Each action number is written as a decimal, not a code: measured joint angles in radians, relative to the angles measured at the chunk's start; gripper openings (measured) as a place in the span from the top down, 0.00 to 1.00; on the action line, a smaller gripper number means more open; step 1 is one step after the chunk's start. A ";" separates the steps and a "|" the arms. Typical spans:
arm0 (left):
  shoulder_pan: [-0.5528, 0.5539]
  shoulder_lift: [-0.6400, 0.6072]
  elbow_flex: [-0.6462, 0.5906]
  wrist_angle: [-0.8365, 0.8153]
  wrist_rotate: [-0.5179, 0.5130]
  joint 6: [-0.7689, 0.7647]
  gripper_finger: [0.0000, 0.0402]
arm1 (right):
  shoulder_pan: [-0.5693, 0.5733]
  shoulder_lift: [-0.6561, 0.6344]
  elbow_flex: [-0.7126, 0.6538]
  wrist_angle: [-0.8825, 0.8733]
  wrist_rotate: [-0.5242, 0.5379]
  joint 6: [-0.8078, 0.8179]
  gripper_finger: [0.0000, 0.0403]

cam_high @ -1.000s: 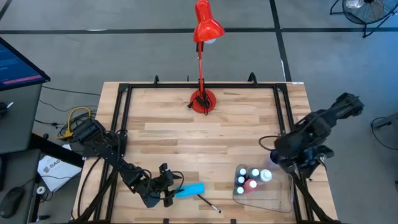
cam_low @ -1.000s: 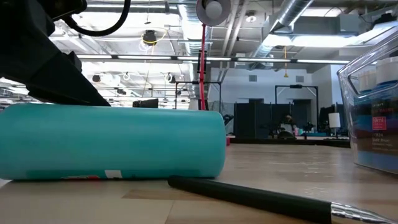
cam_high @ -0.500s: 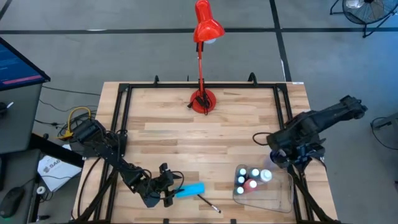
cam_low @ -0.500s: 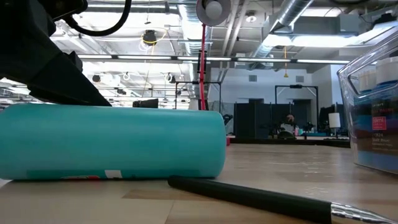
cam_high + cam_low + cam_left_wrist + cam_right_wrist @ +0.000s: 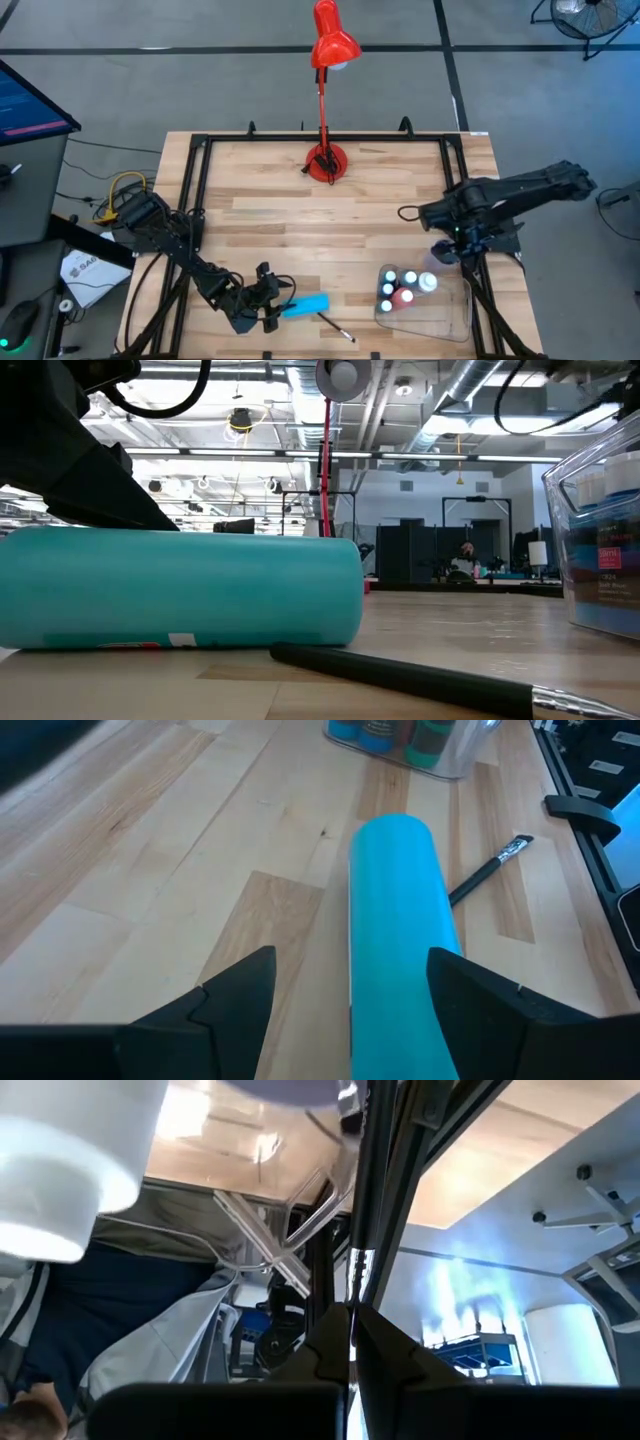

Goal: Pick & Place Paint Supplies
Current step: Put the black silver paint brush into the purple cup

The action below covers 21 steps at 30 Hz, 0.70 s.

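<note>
Mostly packed: capped paint bottles [image 5: 402, 289] standing in the clear tray [image 5: 455, 322] near right, teal tube [image 5: 395, 935] and paintbrush [image 5: 336, 328] left lying on the surface, left hand [image 5: 345, 985] spread astride the tube, right hand [image 5: 350, 1325] pinched together.

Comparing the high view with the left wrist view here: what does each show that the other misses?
Only the high view shows the red lamp, the right gripper out over the table, and the white caps of the bottles. Only the left wrist view shows the left gripper open, its fingers either side of the teal tube. Both show that tube, the paintbrush beside it, and the clear tray.
</note>
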 joint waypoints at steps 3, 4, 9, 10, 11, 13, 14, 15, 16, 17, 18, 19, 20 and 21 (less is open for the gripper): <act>-0.002 0.000 0.000 0.000 0.000 0.000 0.41 | -0.033 0.000 -0.031 0.001 -0.003 -0.046 1.00; -0.002 0.000 0.000 0.000 0.000 0.000 0.41 | -0.045 0.000 -0.040 0.003 -0.004 -0.060 1.00; -0.002 0.000 0.000 0.000 0.000 0.000 0.41 | -0.103 0.000 -0.087 0.012 -0.006 -0.123 1.00; -0.002 0.000 0.000 0.000 0.000 0.000 0.41 | -0.114 0.000 -0.094 0.012 -0.006 -0.137 1.00; -0.002 0.000 0.000 0.000 0.000 0.000 0.41 | -0.125 0.000 -0.097 0.012 -0.003 -0.151 1.00; -0.002 0.000 0.000 0.000 0.000 0.000 0.41 | -0.146 0.000 -0.098 0.016 0.005 -0.174 1.00; -0.002 0.000 0.000 0.000 0.000 0.000 0.41 | -0.156 0.000 -0.098 0.021 0.013 -0.178 0.99; -0.002 0.000 0.000 0.000 0.000 0.000 0.41 | -0.166 0.000 -0.098 0.028 0.020 -0.182 0.98; -0.002 0.000 0.000 0.000 0.000 0.000 0.41 | -0.173 0.000 -0.098 0.036 0.030 -0.190 0.97; -0.002 0.000 0.000 0.000 0.000 0.000 0.41 | -0.182 0.000 -0.098 0.039 0.038 -0.198 0.95; -0.002 0.000 0.000 0.000 0.000 0.000 0.41 | -0.187 0.000 -0.098 0.039 0.047 -0.203 0.93; -0.002 0.000 0.000 0.000 0.000 -0.001 0.41 | -0.193 0.000 -0.098 0.039 0.057 -0.203 0.91; -0.002 0.000 0.000 0.000 0.000 -0.001 0.41 | -0.198 0.000 -0.098 0.039 0.061 -0.204 0.89; -0.002 0.000 0.000 0.000 0.001 -0.001 0.41 | -0.203 0.000 -0.098 0.040 0.063 -0.210 0.87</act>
